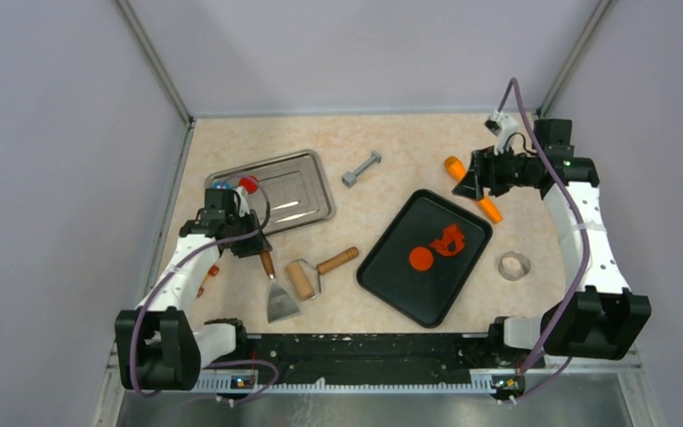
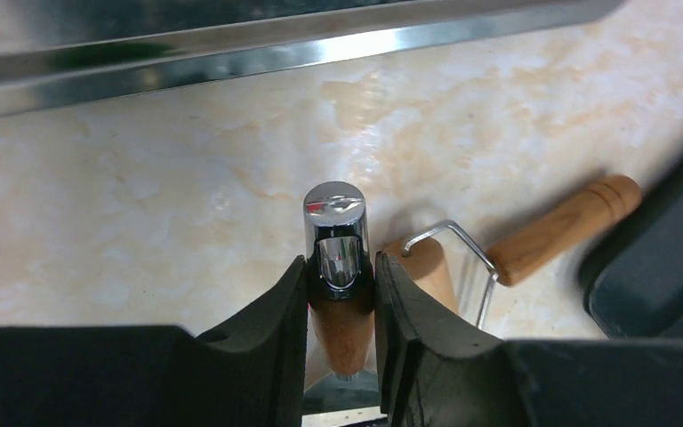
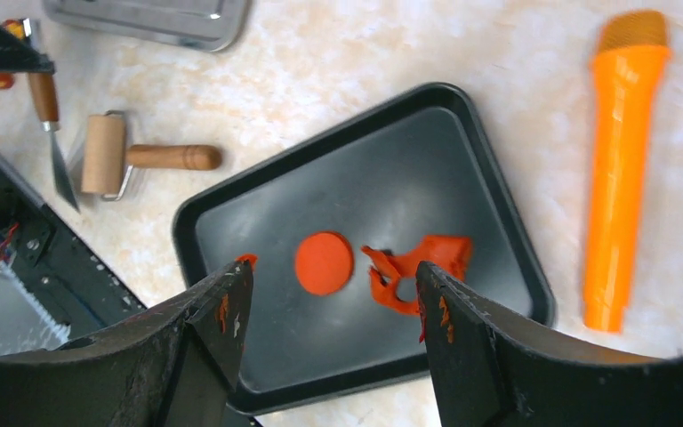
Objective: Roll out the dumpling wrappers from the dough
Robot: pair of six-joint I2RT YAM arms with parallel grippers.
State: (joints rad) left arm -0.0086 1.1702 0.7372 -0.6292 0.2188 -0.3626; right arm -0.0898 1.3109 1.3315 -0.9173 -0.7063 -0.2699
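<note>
Left gripper (image 2: 340, 271) clamps the scraper (image 2: 334, 209) handle; best to grip it squarely so the blade stays flat. On the black tray (image 1: 409, 294) at its 3 o'clock lies a wrapper (image 1: 421, 259), with the dough (image 1: 449, 240) at the wrapper's 8 o'clock. Right gripper (image 3: 335, 267) hangs open and empty

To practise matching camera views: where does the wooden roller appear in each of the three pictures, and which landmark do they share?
Top external: the wooden roller lies lower centre, between the scraper and the black tray.
Left wrist: right of centre, drum partly hidden.
Right wrist: upper left.
Shared landmark: the black tray, right edge in the left wrist view, centre in the right wrist view.
</note>
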